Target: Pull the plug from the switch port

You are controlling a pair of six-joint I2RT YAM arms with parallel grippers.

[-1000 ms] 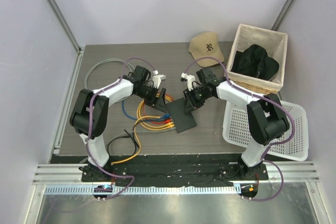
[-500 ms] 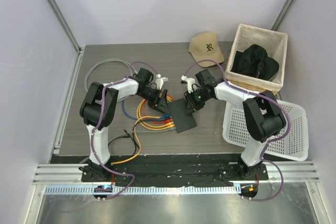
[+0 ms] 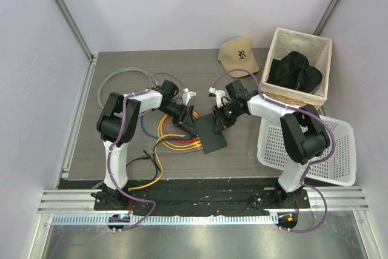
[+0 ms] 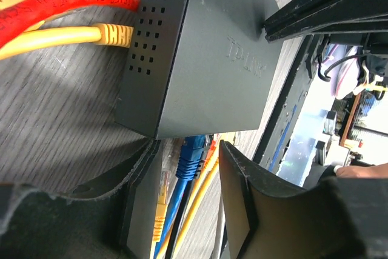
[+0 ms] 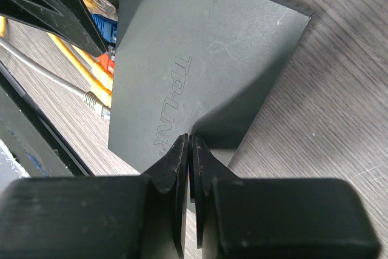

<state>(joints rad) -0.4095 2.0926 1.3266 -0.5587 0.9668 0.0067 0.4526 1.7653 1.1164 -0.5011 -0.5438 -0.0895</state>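
Observation:
The switch (image 3: 209, 133) is a flat black box lying mid-table; it also shows in the left wrist view (image 4: 206, 59) and the right wrist view (image 5: 194, 59). Several cables are plugged into its left side. My left gripper (image 4: 191, 165) is open, its fingers (image 4: 242, 180) on either side of a blue plug (image 4: 193, 153) seated in a port, not touching it. A red cable (image 4: 73, 1) and a yellow plug (image 4: 112, 33) enter another side. My right gripper (image 5: 190, 144) is shut, its tips pressing on the switch's top at its right edge.
Orange, yellow, red and blue cables (image 3: 173, 141) loop left of the switch, with a grey cable (image 3: 118, 77) further back. A tan cap (image 3: 239, 56) lies behind. A wicker basket (image 3: 303, 37) holds a black garment (image 3: 294, 72). A white plastic basket (image 3: 333, 150) sits at right.
My left arm has swung in and its gripper has slid a little right, closer to the switch's ports. My right gripper has stayed pressed on the switch.

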